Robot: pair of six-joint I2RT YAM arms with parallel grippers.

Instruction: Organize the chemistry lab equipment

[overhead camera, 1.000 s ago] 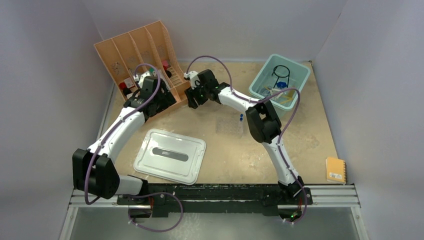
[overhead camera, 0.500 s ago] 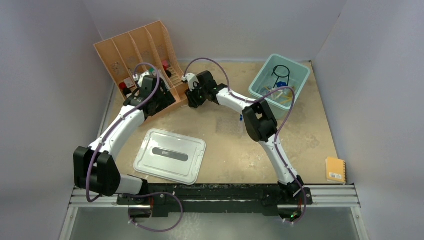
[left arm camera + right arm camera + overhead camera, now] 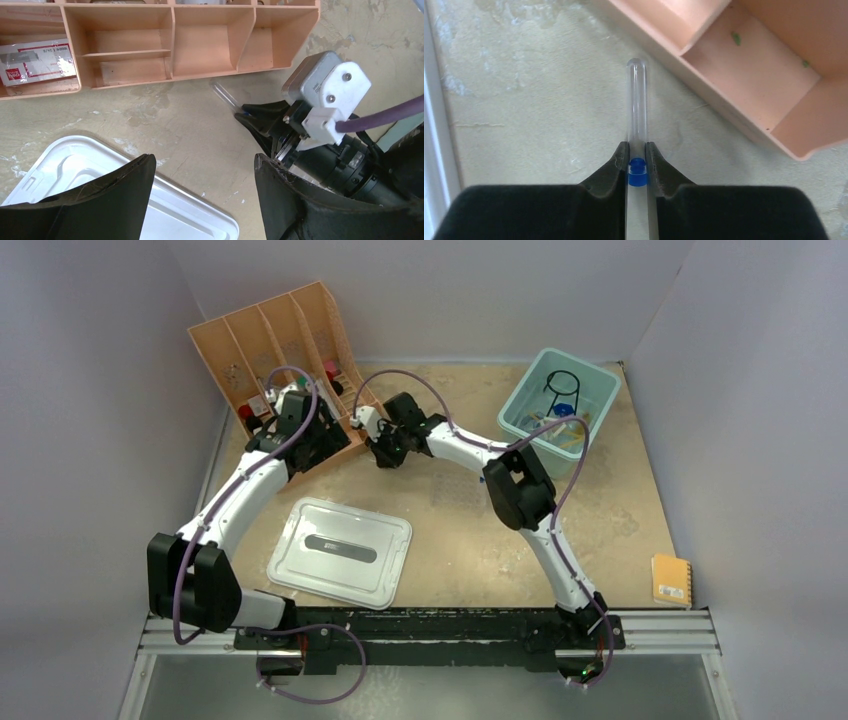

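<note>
Now swings left toward the peach slotted organizer [image 3: 270, 335], right pincer [image 3: 637, 150] clenched on a blue-capped thin tube [image 3: 636, 100] over the tabletop [image 3: 600, 500]; left pincer [image 3: 202, 165] released, empty. Suggests stowing next.

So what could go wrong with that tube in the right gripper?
The right gripper pinches the blue-capped tube only at its cap end, so the free end could pivot or slip. Its tip is close to the peach organizer and might knock it. The open left gripper hovers nearby; arms could collide.

Bright, even, sharp; soft shadows
</note>
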